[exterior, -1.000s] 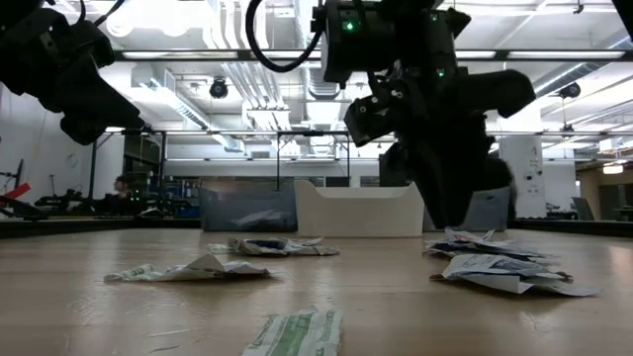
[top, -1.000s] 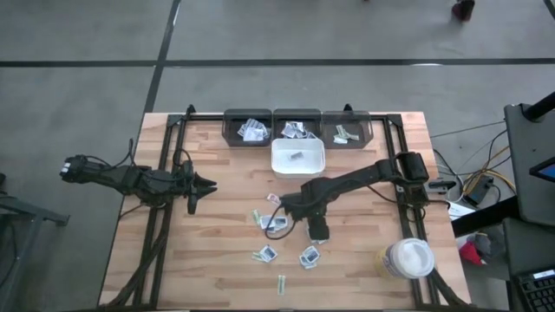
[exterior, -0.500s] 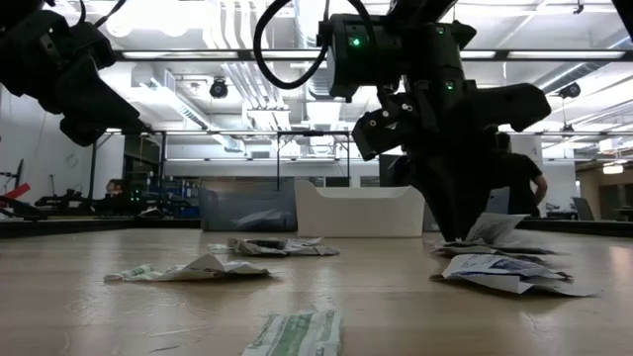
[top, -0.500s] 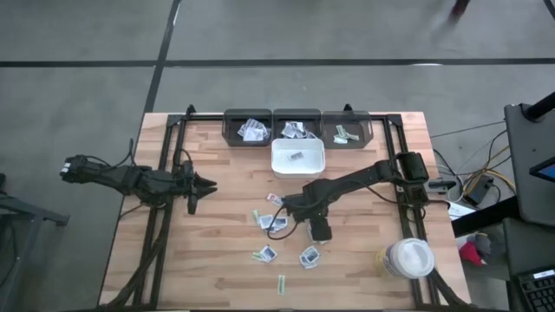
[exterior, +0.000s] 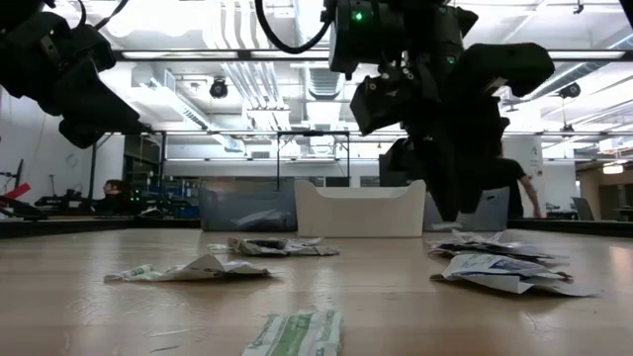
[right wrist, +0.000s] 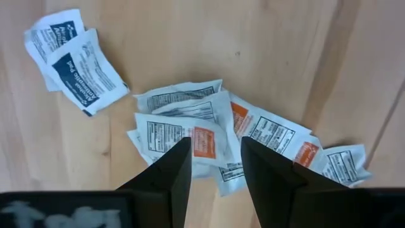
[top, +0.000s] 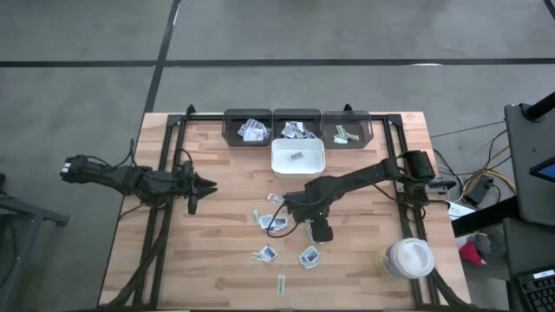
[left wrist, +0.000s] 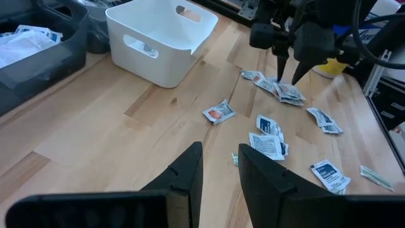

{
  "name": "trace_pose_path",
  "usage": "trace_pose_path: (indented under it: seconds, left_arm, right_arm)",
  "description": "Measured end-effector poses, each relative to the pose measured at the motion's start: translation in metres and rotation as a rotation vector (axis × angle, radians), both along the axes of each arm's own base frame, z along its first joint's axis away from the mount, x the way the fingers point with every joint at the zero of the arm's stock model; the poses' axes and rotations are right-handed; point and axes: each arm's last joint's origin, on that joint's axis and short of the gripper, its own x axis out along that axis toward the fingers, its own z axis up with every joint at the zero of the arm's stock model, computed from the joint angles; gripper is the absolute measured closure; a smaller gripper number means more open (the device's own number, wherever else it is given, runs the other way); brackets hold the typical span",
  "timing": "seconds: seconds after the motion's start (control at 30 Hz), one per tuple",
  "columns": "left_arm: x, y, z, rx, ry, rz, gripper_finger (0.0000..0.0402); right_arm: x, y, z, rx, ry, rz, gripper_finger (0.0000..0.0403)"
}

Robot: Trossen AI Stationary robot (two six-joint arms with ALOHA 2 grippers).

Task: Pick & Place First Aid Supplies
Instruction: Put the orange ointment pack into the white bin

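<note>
Under right hand (right wrist: 212,166) | red-print packets (right wrist: 190,136) heaped, seemingly untouched | fingers apart, nothing between

Three bins (top: 297,126) are sitting in a row along the table's (top: 217,260) far edge, with the tray (top: 297,158) just in front of the middle one. Loose packets (top: 276,224) are lying mid-table in front of the tray; the jar (top: 408,258) is standing at the near right corner.

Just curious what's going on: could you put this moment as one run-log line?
right gripper: open, empty, above orange-print packet pile | left gripper: open, idle at table's left | white tray: holds one item
</note>
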Motion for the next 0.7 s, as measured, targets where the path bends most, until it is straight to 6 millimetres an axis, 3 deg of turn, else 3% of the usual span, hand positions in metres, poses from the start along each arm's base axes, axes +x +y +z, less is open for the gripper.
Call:
trace_pose_path:
  seconds: [0.4,0.7]
  left_arm:
    - [0.000,0.000,0.000,0.000,0.001,0.001,0.0307]
    - [0.000,0.000,0.000,0.000,0.001,0.001,0.0307]
  right_arm:
    - [-0.006,0.000,-0.015,0.000,0.006,0.007,0.0284]
    - [-0.006,0.002,-0.016,-0.002,-0.003,0.014,0.0307]
